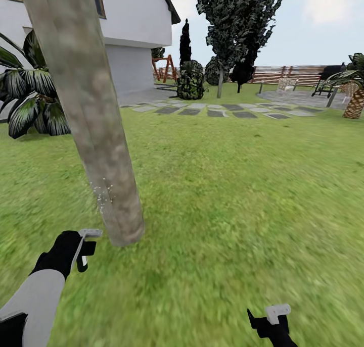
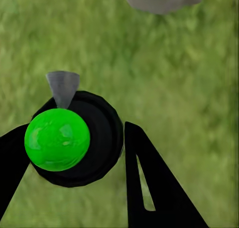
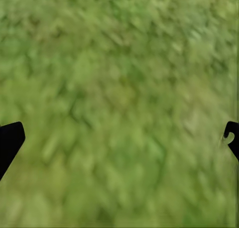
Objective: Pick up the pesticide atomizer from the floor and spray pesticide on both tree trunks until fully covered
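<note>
The pesticide atomizer, black with a green ball top and a grey nozzle, is gripped by the left tool. The mottled tree trunk is seen just ahead of that tool, pale spray specks scattered on its bark. The right tool is held wide open, well apart over open grass floor. A second tree is seen far ahead past grey stepping stones.

Tree trunk top cropped
</note>
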You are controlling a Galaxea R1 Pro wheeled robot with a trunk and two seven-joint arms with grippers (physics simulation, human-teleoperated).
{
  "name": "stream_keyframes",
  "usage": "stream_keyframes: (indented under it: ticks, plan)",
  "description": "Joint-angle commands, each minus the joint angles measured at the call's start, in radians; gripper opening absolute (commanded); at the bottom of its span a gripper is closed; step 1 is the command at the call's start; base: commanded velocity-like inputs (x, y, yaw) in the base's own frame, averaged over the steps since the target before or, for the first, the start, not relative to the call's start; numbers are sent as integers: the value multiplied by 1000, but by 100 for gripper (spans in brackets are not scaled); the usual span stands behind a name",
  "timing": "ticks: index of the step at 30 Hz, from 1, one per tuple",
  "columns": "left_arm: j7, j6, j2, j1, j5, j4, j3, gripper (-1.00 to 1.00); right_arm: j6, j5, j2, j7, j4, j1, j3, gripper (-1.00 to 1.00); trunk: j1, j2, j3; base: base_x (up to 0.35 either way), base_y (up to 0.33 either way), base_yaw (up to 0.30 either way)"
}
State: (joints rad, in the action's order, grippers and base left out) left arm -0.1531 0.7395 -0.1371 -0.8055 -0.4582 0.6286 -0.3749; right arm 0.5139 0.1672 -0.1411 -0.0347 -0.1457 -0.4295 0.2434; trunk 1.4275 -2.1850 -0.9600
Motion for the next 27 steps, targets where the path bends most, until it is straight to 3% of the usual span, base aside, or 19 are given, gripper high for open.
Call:
stream_keyframes:
  ticks: [1, 12, 20, 27]
  plan:
    - [0, 0, 0, 0, -1, 0, 0, -100, 0, 0, 0, 0, 0, 0, 0, 100, 0, 0, 0, 243, -187, 0]
    - [-1, -13, -4, 1, -3, -2, -1, -100, 0, 0, 0, -1, 0, 0, 0, 100, 0, 0, 0, 192, -202, 0]
    - [-15, -18, -18, 41, -5, -13, -1, -100, 0, 0, 3, -1, 0, 0, 0, 100, 0, 0, 0, 4, -14, 219]
    - [-14, -16, -15, 42, -1, -14, 2, -100, 0, 0, 3, -1, 0, 0, 0, 100, 0, 0, 0, 103, -40, 27]
